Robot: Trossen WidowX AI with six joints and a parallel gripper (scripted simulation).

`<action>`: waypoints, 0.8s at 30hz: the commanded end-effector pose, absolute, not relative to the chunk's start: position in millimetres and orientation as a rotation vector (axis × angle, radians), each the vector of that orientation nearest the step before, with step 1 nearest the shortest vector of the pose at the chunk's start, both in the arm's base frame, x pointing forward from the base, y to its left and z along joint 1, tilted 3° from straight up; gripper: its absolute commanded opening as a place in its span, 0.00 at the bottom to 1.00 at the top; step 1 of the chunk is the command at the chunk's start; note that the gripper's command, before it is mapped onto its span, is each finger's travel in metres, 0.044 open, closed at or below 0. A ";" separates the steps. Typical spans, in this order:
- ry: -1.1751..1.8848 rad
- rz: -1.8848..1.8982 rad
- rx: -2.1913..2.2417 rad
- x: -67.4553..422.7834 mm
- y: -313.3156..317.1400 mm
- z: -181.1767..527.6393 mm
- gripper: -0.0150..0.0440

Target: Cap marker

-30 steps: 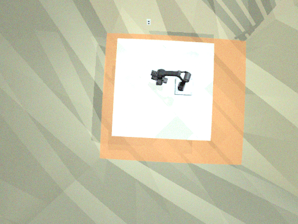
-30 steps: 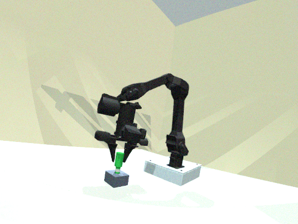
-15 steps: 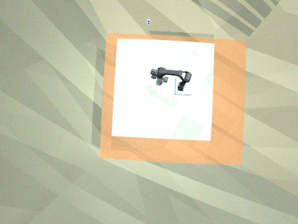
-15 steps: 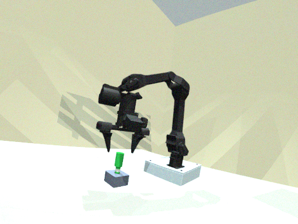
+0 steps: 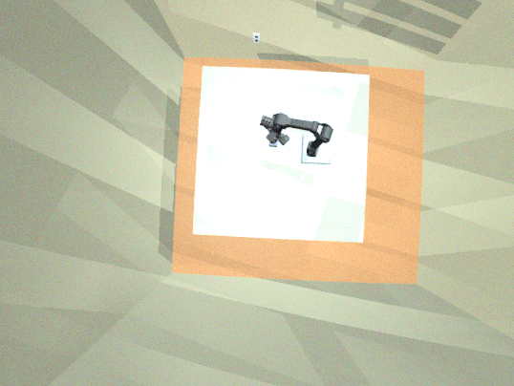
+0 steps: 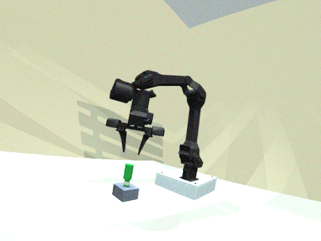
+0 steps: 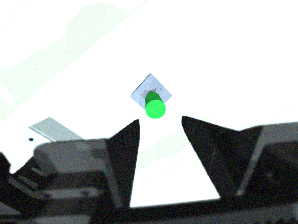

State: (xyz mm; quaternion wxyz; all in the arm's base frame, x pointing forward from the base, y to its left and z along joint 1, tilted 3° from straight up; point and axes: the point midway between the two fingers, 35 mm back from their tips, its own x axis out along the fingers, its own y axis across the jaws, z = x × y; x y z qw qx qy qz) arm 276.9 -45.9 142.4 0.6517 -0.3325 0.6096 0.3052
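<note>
White counter point(image 6: 59, 209), wide margin to every edge. Pincer point(image 6: 131, 151) hangs apart and empty, well above green cap point(image 6: 128, 172) seated on marker in grey holder block point(image 6: 125, 192).

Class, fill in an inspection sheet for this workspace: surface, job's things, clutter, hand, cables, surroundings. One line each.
Surface: white table top with an orange border.
Job's things: green cap on the marker, upright in the grey holder block.
Clutter: nothing seen.
Hand: hand open, holding nothing, above the cap and apart from it.
Cables: nothing seen.
Surroundings: arm on a white base plate; beige walls.
</note>
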 end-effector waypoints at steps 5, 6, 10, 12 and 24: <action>1.500 0.087 -0.098 276.5 -45.3 136.2 0.29; 1.500 0.075 -0.086 276.5 -45.3 136.1 0.25; 1.500 0.075 -0.086 276.5 -45.3 136.1 0.25; 1.500 0.075 -0.086 276.5 -45.3 136.1 0.25; 1.501 0.075 -0.086 276.8 -45.4 131.5 0.25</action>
